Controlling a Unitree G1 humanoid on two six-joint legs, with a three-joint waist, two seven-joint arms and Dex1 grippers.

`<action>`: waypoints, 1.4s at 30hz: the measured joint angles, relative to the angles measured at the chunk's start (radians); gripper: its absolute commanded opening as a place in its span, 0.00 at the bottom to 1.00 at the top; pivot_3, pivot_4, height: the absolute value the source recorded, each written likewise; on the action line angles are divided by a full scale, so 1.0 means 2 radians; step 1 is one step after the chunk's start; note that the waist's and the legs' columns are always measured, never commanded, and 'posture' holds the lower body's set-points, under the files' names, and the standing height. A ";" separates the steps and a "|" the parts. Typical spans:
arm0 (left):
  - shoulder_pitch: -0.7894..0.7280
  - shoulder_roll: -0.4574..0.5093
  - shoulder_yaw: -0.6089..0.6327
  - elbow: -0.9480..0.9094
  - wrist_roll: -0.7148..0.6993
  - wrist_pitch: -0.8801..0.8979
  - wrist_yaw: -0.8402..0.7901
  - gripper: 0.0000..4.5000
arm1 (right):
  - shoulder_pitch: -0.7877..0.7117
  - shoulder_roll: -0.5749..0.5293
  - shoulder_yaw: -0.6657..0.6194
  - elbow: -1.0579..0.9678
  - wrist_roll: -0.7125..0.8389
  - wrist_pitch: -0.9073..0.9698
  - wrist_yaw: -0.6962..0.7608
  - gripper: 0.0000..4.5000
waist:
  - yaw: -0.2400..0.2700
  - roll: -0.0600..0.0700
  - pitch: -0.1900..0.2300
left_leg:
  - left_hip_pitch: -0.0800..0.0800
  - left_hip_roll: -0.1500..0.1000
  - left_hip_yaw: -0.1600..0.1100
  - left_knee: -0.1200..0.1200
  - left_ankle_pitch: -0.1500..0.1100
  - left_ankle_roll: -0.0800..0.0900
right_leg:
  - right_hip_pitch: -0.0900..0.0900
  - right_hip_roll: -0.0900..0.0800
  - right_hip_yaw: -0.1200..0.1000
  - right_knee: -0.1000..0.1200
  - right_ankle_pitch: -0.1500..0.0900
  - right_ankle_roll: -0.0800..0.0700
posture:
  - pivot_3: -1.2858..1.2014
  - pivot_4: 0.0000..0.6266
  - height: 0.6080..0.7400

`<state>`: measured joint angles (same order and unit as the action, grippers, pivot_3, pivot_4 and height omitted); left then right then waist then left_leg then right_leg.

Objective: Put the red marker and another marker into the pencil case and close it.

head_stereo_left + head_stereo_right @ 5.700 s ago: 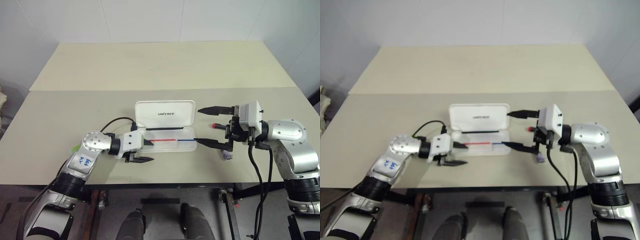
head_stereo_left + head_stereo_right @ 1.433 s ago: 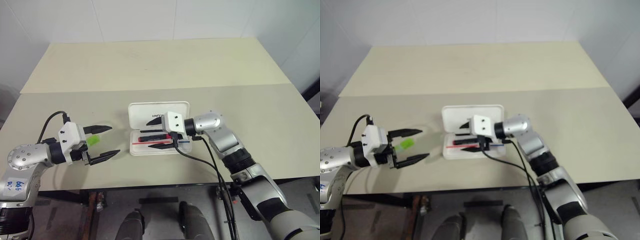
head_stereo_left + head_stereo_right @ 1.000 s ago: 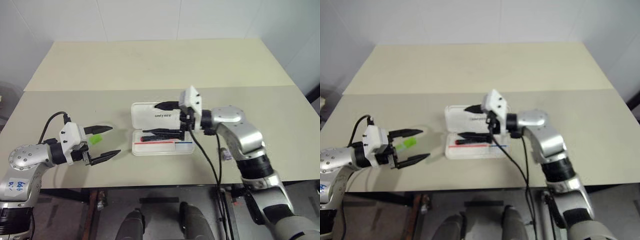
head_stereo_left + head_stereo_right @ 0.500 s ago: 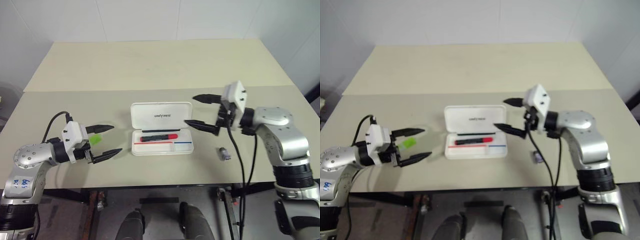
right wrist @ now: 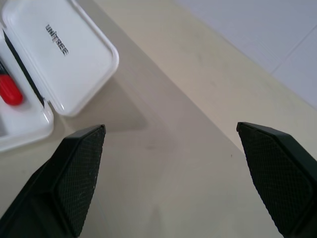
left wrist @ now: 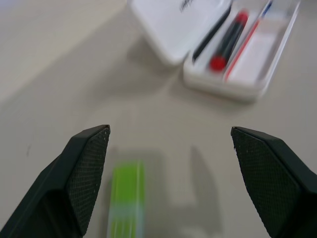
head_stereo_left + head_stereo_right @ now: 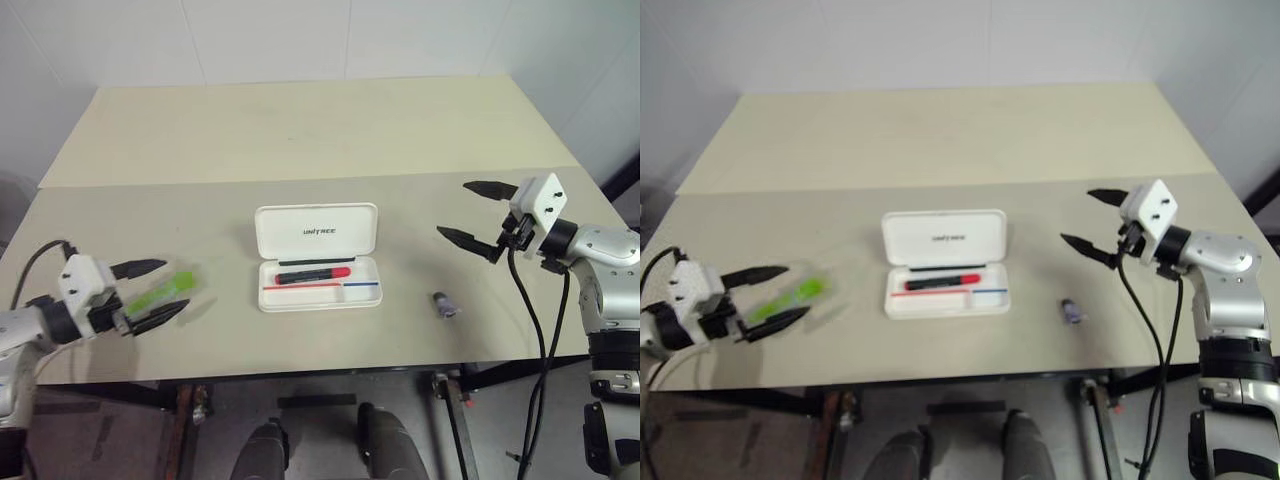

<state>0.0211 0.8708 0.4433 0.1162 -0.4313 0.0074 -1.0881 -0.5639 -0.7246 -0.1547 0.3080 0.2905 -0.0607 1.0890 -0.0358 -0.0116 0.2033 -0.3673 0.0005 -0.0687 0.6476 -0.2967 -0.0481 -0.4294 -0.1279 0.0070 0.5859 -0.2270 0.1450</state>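
The white hard-plastic hinged pencil case (image 7: pixel 318 257) lies open near the middle of the beige bench (image 7: pixel 300 130), its lettered lid laid flat on the far side. Inside its tray rests the slim black marker with the red cap (image 7: pixel 314 273), just beyond the printed red and blue stripes. Well to the left of the case, the chunky lime-green marker (image 7: pixel 163 293) lies on the bench between the wide-open jaws of the left gripper (image 7: pixel 152 291), which grip nothing. To the right of the case sits a small dark purple stub (image 7: pixel 444 304). Further right, the right gripper (image 7: pixel 478 218) hovers with jaws wide open and empty.
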 measured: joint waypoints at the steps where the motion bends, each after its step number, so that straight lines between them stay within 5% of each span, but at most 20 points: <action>1: 0.003 0.004 0.007 0.016 0.001 -0.005 -0.005 0.93 | 0.001 0.004 0.000 -0.005 0.010 0.008 0.007 0.99 | 0.001 0.000 0.000 | 0.000 0.000 0.000 0.000 0.000 0.000 | 0.000 0.000 0.000 0.000 0.000 0.000 | 0.52 0.24 1.00; 18: -0.094 0.021 -0.042 0.217 0.060 -0.081 -0.045 0.93 | 0.016 0.003 0.026 -0.062 0.098 0.022 0.182 0.99 | 0.003 0.000 0.000 | 0.000 0.000 0.000 0.000 0.000 0.000 | 0.000 0.000 0.000 0.001 0.000 0.001 | 0.52 0.24 1.00; 27: -0.130 0.021 -0.076 0.283 0.075 -0.082 -0.068 0.93 | 0.021 -0.004 0.034 -0.106 0.128 0.065 0.206 0.99 | 0.004 0.000 0.000 | 0.000 0.000 0.000 0.001 0.000 0.000 | 0.000 0.000 0.000 0.002 0.000 0.001 | 0.52 0.24 1.00; 31: -0.138 0.021 -0.078 0.301 0.075 -0.089 -0.083 0.72 | 0.030 -0.005 0.037 -0.114 0.131 0.075 0.207 1.00 | 0.004 0.000 0.000 | 0.000 0.000 0.000 0.001 0.000 0.000 | 0.000 0.000 0.000 0.002 0.000 0.001 | 0.52 0.24 1.00; 37: -0.137 0.020 -0.084 0.302 0.076 -0.098 -0.087 0.27 | 0.030 -0.005 0.037 -0.114 0.131 0.075 0.207 1.00 | 0.004 0.000 0.000 | 0.001 0.000 0.000 0.001 0.000 0.000 | 0.000 0.000 0.000 0.002 0.000 0.000 | 0.52 0.24 1.00; 42: -0.132 0.016 -0.084 0.296 0.075 -0.105 -0.074 0.24 | 0.030 -0.004 0.037 -0.114 0.130 0.074 0.207 1.00 | 0.004 0.000 0.000 | 0.002 0.000 0.000 0.001 0.000 0.000 | 0.000 0.000 0.000 0.003 0.001 0.000 | 0.52 0.24 1.00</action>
<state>-0.2431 0.9022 0.2762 0.7091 -0.2804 -0.2018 -1.2353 -0.5031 -0.7335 -0.0812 0.0796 0.5499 0.0869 1.5029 -0.0274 -0.0117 0.2034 -0.3637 0.0005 -0.0688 0.6491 -0.2961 -0.0489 -0.4285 -0.1284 0.0064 0.5914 -0.2257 0.1449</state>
